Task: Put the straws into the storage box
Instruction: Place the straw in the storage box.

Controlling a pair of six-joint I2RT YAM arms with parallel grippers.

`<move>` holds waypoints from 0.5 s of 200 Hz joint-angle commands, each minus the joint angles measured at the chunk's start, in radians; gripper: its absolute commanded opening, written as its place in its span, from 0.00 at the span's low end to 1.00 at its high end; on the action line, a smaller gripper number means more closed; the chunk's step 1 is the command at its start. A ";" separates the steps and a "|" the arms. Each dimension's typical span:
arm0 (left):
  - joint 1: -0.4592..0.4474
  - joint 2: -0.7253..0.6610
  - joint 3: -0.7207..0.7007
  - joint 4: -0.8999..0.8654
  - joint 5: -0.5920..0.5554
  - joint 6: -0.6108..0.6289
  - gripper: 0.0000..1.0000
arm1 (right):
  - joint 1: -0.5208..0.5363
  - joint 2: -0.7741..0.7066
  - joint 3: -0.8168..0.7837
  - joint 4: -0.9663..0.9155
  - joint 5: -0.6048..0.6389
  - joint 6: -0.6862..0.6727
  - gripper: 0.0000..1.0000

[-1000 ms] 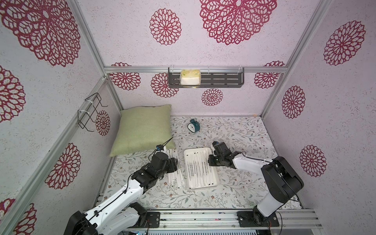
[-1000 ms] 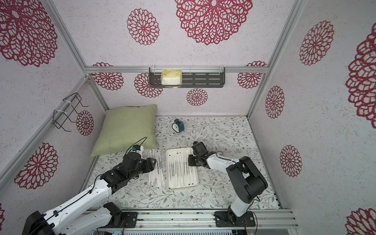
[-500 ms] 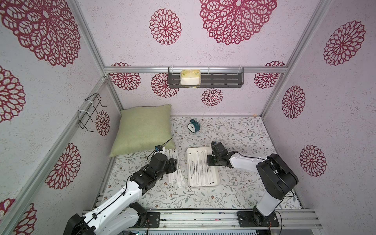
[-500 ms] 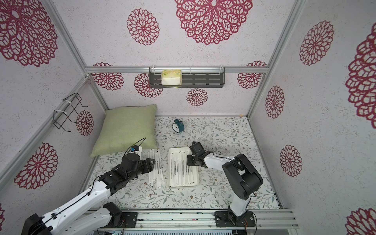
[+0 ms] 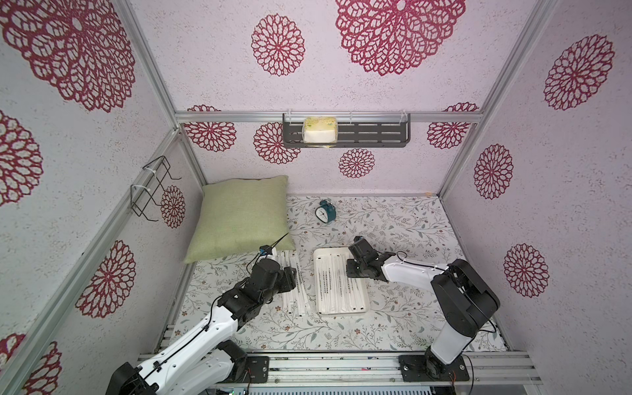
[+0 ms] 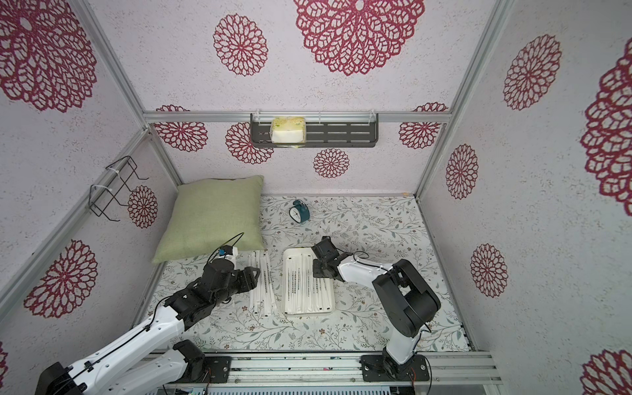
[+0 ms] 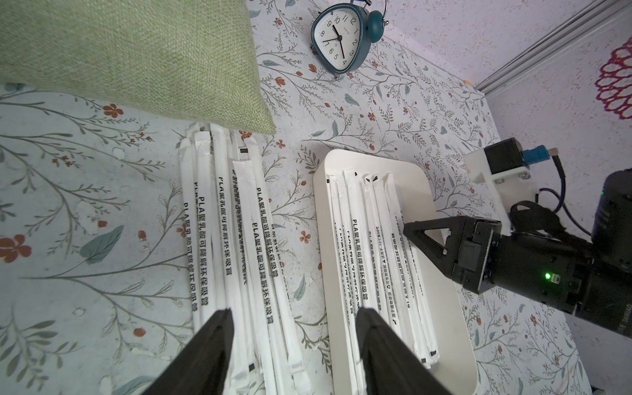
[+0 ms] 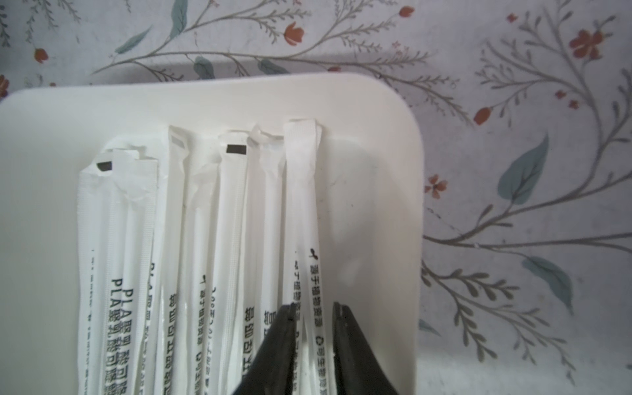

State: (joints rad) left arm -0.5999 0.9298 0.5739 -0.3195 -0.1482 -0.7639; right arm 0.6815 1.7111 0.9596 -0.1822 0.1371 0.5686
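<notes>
While the right gripper sits low inside the storage box, its fingertips stand slightly parted. One wrapped straw runs between them, with a sliver of space on either side, so it is straddled and not pinched. That straw is the outermost of the row, on the side nearest the right arm, and bare tray floor lies beyond it.

Boxed straws: a row lying lengthwise and roughly parallel, flat on the tray floor, print up on some. Black end marks show at the far ends. They cover most of the box's width, leaving a narrow bare strip on the side nearest the right arm. In both top views the box lies flat on the floral table, between the two arms.

Loose straws: a second bundle on the table just beside the box and parallel to it, on the left arm's side. Some overlap. Their far ends reach the corner of the green pillow; I cannot tell whether they go under it.

Left gripper: jaws wide apart and holding nothing. It hangs over the near ends of the loose bundle — one fingertip above the straws, the other toward the box's near rim. Contact with the straws cannot be made out.

A teal alarm clock stands upright, well back from the box, near the pillow.
</notes>
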 commanded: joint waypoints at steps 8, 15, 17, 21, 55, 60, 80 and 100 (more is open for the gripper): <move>0.004 0.004 0.001 -0.002 -0.019 0.006 0.64 | 0.011 -0.054 0.038 -0.045 0.062 0.023 0.26; 0.006 0.007 0.007 -0.021 -0.036 0.003 0.64 | 0.013 -0.062 0.045 -0.054 0.070 0.025 0.26; 0.007 0.007 0.009 -0.028 -0.040 0.002 0.64 | 0.013 -0.063 0.047 -0.055 0.072 0.026 0.26; 0.010 0.010 0.013 -0.044 -0.051 0.001 0.64 | 0.015 -0.067 0.050 -0.061 0.077 0.027 0.25; 0.017 0.019 0.027 -0.114 -0.087 -0.004 0.62 | 0.023 -0.081 0.066 -0.125 0.084 0.074 0.26; 0.018 0.020 0.027 -0.115 -0.083 -0.010 0.62 | 0.032 -0.089 0.063 -0.130 0.086 0.089 0.26; 0.018 0.017 0.022 -0.117 -0.067 -0.041 0.61 | 0.087 -0.123 0.047 -0.148 0.132 0.156 0.25; 0.017 0.039 0.016 -0.128 -0.095 -0.069 0.57 | 0.120 -0.132 0.030 -0.159 0.164 0.210 0.19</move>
State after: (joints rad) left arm -0.5900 0.9451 0.5789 -0.4168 -0.2070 -0.7944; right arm 0.7574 1.6264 1.0023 -0.2939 0.2333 0.6792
